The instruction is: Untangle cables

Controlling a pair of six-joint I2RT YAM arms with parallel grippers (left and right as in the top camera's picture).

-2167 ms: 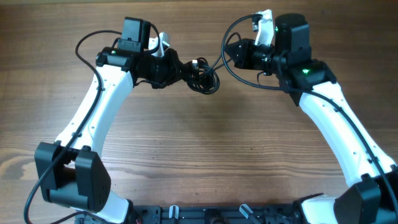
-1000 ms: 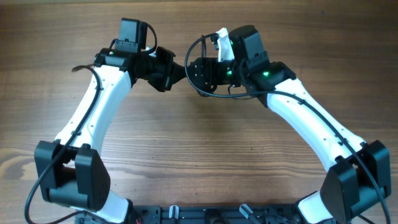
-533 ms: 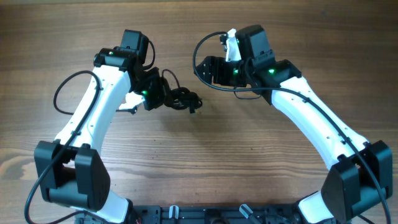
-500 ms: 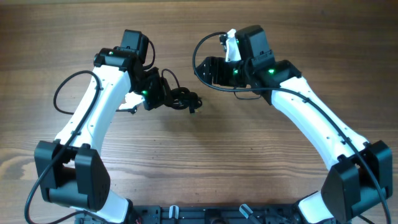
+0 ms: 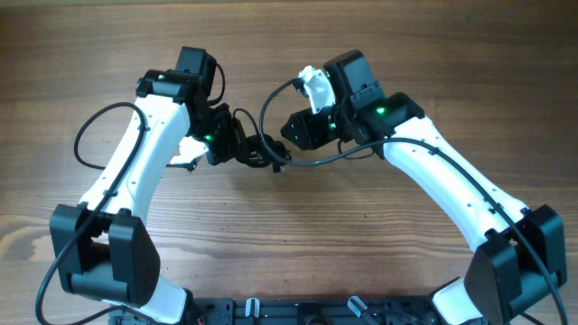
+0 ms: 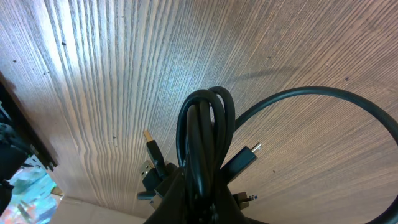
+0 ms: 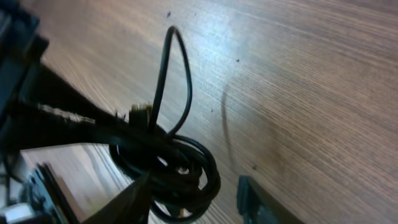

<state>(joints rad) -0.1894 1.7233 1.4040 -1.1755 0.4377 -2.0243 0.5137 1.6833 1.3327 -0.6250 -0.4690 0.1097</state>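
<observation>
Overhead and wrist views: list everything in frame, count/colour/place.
cables: one tangled bundle, strand count unclear, black, table centre between the grippers
plug ends: at least two, black with metal tips, sticking out of the bundle
table: one, brown wood, under everything
left gripper: one, black, shut on the cables
right gripper: one, black, jaws apart at the bundle's edge
arms: two, white with black joints, either side
arm wires: two, black, thicker, looped off the arms
</observation>
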